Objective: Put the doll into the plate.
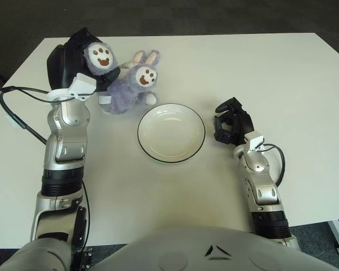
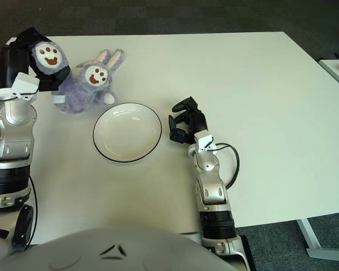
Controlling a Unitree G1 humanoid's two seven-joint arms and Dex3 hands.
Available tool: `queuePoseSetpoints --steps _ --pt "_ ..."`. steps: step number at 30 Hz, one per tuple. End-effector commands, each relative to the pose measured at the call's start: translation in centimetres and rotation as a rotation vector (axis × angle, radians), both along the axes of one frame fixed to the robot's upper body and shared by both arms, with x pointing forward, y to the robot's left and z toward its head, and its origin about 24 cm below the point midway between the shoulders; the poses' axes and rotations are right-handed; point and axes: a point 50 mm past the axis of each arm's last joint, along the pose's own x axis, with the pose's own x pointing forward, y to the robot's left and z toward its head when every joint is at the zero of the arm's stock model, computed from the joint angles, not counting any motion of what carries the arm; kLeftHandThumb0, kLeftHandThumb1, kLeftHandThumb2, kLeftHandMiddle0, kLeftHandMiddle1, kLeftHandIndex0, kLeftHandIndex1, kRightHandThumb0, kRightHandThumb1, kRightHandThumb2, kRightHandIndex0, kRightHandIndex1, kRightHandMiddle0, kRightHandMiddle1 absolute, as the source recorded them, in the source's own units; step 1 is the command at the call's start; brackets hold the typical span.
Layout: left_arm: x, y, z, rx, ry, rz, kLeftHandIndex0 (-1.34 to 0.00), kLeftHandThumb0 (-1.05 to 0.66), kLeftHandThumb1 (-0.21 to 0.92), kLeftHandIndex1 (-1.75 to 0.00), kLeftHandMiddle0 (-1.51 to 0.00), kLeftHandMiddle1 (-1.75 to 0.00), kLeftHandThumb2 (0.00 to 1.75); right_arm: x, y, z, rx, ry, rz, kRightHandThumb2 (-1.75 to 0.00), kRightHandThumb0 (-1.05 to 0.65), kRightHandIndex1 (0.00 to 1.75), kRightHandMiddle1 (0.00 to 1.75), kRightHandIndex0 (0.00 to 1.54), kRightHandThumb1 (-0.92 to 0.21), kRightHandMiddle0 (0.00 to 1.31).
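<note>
A fluffy purple rabbit doll (image 1: 127,89) lies on the white table just beyond the upper left of the plate (image 1: 171,132), a white dish with a dark rim. My left hand (image 1: 83,56) is shut on the round head of a second purple doll, at the far left of the table. The rabbit doll's body (image 2: 79,88) lies between that hand and the plate. My right hand (image 1: 231,121) shows just right of the plate with its dark fingers curled, holding nothing.
A black cable (image 1: 14,113) loops out from my left forearm over the table's left edge. The white table (image 1: 260,68) stretches wide to the right and behind the plate.
</note>
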Motion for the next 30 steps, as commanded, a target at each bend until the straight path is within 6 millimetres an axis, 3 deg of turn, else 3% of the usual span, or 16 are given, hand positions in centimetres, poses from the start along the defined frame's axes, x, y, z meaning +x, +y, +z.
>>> queuePoseSetpoints --steps 1,11,22,24,26,30 --pt "0.1 0.9 0.2 0.021 -0.001 0.008 -0.87 -0.49 0.32 -1.29 -1.22 -1.75 1.00 -0.5 -0.1 -1.8 -0.004 0.090 0.008 -1.10 -0.01 1.75 1.73 0.37 -0.50 0.36" --pt "0.6 2.5 0.1 0.094 -0.007 0.062 -0.88 -0.49 0.31 -1.30 -1.11 -1.75 1.01 -0.4 -0.1 -1.8 -0.014 0.092 0.001 -1.10 -0.01 1.75 1.73 0.37 -0.50 0.36" --pt "1.2 3.6 -0.1 0.108 0.015 0.071 -0.85 -0.49 0.32 -1.33 -0.85 -1.75 1.02 -0.5 -0.2 -1.9 -0.027 0.084 -0.005 -1.10 -0.01 1.75 1.73 0.37 -0.50 0.36" --pt "1.4 3.7 -0.2 0.117 0.024 0.076 -0.85 -0.26 0.20 -1.31 -0.79 -1.75 1.22 -0.5 -0.3 -2.0 -0.030 0.081 -0.006 -1.10 -0.01 1.75 1.73 0.37 -0.50 0.36" --pt "1.6 3.8 -0.2 0.126 0.036 0.084 -0.85 -0.14 0.15 -1.30 -0.76 -1.75 1.32 -0.4 -0.5 -2.2 -0.034 0.077 -0.005 -1.12 -0.01 1.75 1.73 0.38 -0.49 0.37" --pt "2.0 3.8 -0.4 0.139 0.058 0.096 -0.85 -0.04 0.10 -1.29 -0.74 -1.75 1.41 -0.3 -0.7 -2.4 -0.038 0.070 -0.004 -1.17 -0.01 1.75 1.73 0.41 -0.45 0.40"
